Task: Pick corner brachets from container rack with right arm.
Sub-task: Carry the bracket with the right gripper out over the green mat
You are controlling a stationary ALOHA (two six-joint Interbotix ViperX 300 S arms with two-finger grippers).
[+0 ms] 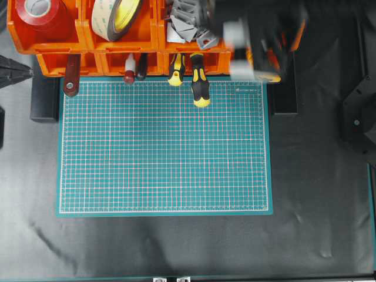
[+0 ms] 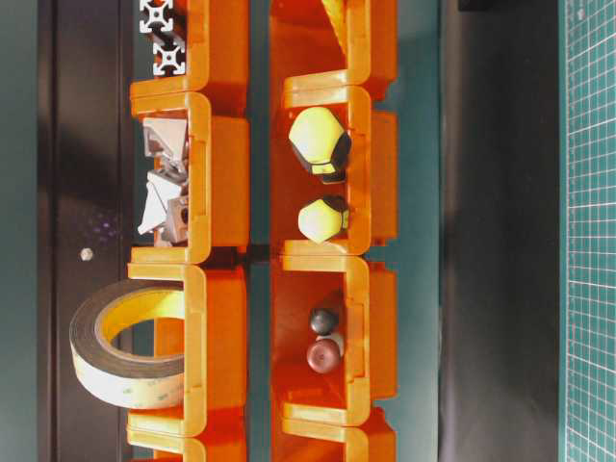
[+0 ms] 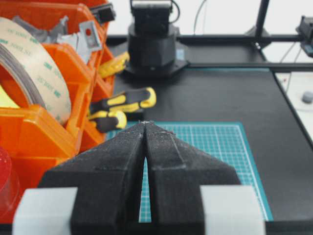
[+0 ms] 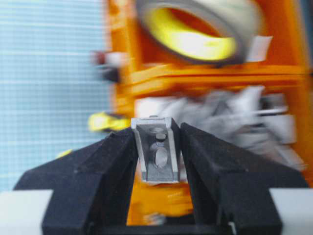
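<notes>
The right arm's black gripper (image 4: pixel 156 147) pinches one small silver-grey metal corner bracket (image 4: pixel 156 155) between its two black fingers (image 4: pixel 115 161). The bracket sits upright between them, and its holes face the camera. So one piece is picked.

Seen from above, the right arm (image 1: pixel 258 41) is a blur over the right end of the bright orange plastic container rack (image 1: pixel 59 47). It is just beside the bin that holds the pile of the other corner brackets (image 1: pixel 185 23). The table-level view shows more of these grey pieces in their bin too.

I think the grab is done but the carry is not. The bracket is not set down anywhere yet, and many more wait in the bin.

The left arm's black pointed gripper (image 3: pixel 145 128) has its fingers pressed together with nothing in them. It sits well above the black table, just left of the green gridded cutting mat (image 3: pixel 215 142), near the rack.
</notes>
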